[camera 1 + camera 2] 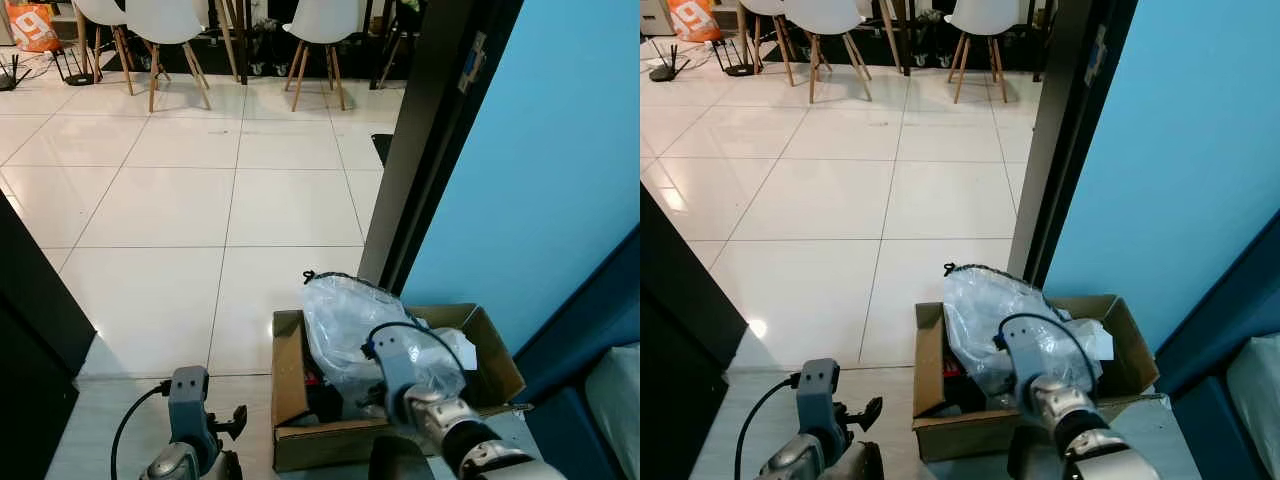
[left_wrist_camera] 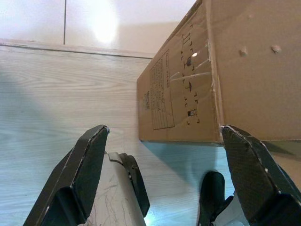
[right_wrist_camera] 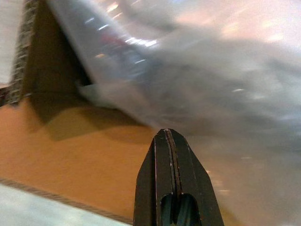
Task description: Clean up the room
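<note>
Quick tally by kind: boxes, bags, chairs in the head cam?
Cardboard box: 1
Clear plastic bag in the box: 1
White chairs along the far wall: 3
Orange bag at the far left: 1
Total: 6

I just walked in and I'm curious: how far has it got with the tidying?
Done: a clear plastic bag already sits in the cardboard box. In hand: the right gripper, shut, is over the box; the left gripper hangs open beside it. Left: cannot tell.
</note>
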### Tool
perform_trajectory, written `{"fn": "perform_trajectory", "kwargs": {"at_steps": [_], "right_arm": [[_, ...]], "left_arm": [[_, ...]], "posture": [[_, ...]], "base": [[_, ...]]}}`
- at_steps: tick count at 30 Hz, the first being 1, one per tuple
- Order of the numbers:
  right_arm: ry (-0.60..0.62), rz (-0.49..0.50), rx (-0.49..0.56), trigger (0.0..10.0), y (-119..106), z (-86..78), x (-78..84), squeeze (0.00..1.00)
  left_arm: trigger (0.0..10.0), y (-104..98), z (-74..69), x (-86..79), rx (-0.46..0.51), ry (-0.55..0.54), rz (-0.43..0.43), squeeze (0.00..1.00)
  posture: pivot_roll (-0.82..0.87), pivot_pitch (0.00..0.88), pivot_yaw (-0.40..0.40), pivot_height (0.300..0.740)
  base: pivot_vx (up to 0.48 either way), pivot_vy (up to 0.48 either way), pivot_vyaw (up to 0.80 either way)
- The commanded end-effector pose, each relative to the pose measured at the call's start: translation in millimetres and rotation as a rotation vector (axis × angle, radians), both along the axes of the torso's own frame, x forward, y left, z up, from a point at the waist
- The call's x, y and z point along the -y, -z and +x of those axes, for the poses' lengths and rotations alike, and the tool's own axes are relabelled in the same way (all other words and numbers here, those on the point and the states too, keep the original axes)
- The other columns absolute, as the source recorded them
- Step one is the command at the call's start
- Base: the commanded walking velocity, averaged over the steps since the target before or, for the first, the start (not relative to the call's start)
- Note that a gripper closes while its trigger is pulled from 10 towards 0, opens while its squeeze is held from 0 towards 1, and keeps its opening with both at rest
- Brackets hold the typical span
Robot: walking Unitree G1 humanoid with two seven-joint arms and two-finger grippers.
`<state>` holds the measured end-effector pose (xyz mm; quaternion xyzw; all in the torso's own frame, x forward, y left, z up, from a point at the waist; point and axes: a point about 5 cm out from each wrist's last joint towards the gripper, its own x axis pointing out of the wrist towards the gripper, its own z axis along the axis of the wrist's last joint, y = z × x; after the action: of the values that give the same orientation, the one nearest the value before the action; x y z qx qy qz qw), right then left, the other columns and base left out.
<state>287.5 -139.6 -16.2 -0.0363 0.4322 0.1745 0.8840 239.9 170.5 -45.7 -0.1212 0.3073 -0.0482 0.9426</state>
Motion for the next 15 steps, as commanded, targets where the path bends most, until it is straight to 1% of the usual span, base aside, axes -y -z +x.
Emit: {"fn": "perform_trajectory", "kwargs": {"at_steps": [1, 3, 4, 5, 6, 7, 8, 10, 11, 12, 13, 14, 15], "right_arm": [[0.023, 0.050, -0.011, 10.0, 2.3, -2.9, -0.6, 0.00], [-0.006, 0.207, 0.031, 10.0, -7.7, 4.8, -12.6, 0.00], [-0.006, 0.207, 0.031, 10.0, -7.7, 4.8, -12.6, 0.00], [-0.014, 0.259, 0.047, 10.0, -11.6, 7.6, -15.4, 0.00], [-0.014, 0.259, 0.047, 10.0, -11.6, 7.6, -15.4, 0.00], [0.020, 0.375, 0.124, 10.0, -23.1, 16.4, -9.6, 0.00], [0.020, 0.375, 0.124, 10.0, -23.1, 16.4, -9.6, 0.00], [0.099, 0.499, 0.216, 10.0, -34.4, 23.8, 3.9, 0.00], [0.099, 0.499, 0.216, 10.0, -34.4, 23.8, 3.9, 0.00], [0.127, 0.533, 0.243, 10.0, -36.1, 23.7, 11.8, 0.00], [0.156, 0.549, 0.265, 10.0, -33.7, 19.3, 23.2, 0.00], [0.156, 0.549, 0.265, 10.0, -33.7, 19.3, 23.2, 0.00], [0.173, 0.550, 0.263, 10.0, -30.6, 15.8, 27.8, 0.00]], "left_arm": [[10.0, 4.2, -6.5, -5.6, -0.025, 0.000, 0.012, 0.00], [10.0, 4.1, -6.6, -7.4, -0.027, -0.002, 0.016, 0.00], [10.0, 4.1, -6.6, -7.4, -0.027, -0.002, 0.016, 0.00], [10.0, 4.1, -6.5, -8.0, -0.028, -0.002, 0.017, 0.00], [10.0, 4.1, -6.5, -8.0, -0.028, -0.002, 0.017, 0.00], [10.0, 4.4, -6.3, -7.6, -0.037, 0.000, 0.021, 0.00], [10.0, 4.4, -6.3, -7.6, -0.037, 0.000, 0.021, 0.00], [10.0, 4.0, -5.0, -6.7, -0.041, 0.004, 0.024, 0.00], [10.0, 4.0, -5.0, -6.7, -0.041, 0.004, 0.024, 0.00], [10.0, 3.5, -3.9, -6.5, -0.042, 0.003, 0.026, 0.00], [10.0, 3.0, -2.4, -6.7, -0.048, 0.000, 0.029, 0.00], [10.0, 3.0, -2.4, -6.7, -0.048, 0.000, 0.029, 0.00], [10.0, 3.1, -2.2, -6.8, -0.053, -0.001, 0.033, 0.00]], "posture": [[0.15, 0.113, -0.053, 0.568], [0.13, 0.108, -0.047, 0.568], [0.13, 0.108, -0.047, 0.568], [0.13, 0.107, -0.046, 0.568], [0.13, 0.107, -0.046, 0.568], [0.12, 0.098, -0.041, 0.568], [0.12, 0.098, -0.041, 0.568], [0.11, 0.092, -0.040, 0.568], [0.11, 0.092, -0.040, 0.568], [0.11, 0.088, -0.039, 0.572], [0.10, 0.081, -0.034, 0.582], [0.10, 0.081, -0.034, 0.582], [0.10, 0.078, -0.031, 0.587]], "base": [[0.000, 0.000, 0.00], [0.000, 0.000, 0.00], [0.000, 0.000, 0.00], [0.000, 0.000, 0.00], [0.000, 0.000, 0.00], [0.000, 0.000, 0.00], [0.000, 0.000, 0.00], [0.000, 0.000, 0.00], [0.000, 0.000, 0.00], [0.000, 0.000, 0.00], [0.000, 0.000, 0.00], [0.000, 0.000, 0.00], [0.000, 0.000, 0.00]]}}
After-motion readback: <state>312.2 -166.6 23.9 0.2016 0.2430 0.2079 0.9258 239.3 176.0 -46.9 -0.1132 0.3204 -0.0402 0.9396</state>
